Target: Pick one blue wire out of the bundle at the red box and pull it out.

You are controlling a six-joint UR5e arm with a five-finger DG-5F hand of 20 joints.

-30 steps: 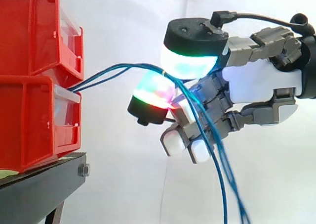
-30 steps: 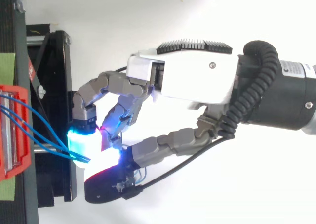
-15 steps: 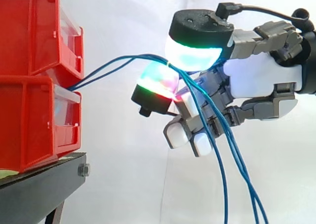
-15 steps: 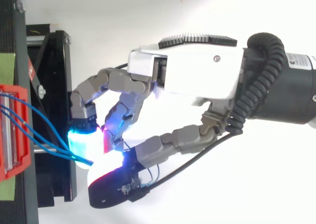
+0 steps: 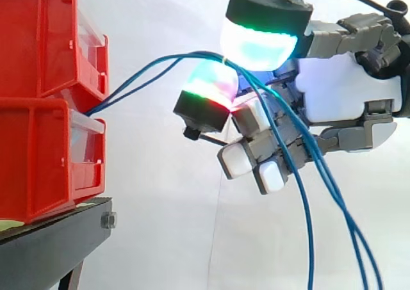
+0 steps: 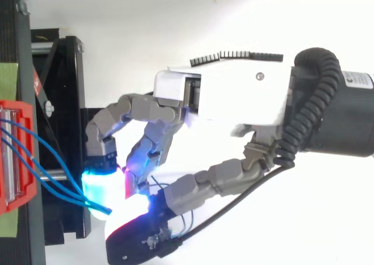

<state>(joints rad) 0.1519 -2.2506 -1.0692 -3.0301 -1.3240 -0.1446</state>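
Lifted higher and drawn slightly toward 3 o'clock since a second ago, the hand keeps its glowing pads pinched on the blue wires, which arch up from between the red bins at 9 o'clock, then hang toward 5 o'clock.

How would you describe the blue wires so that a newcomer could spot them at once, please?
Start at the stacked red bins on the left of the side view. From where the two meet, the blue wires arc right to the hand, run between its glowing pads and hang down. They are the scene's only thin blue strands.
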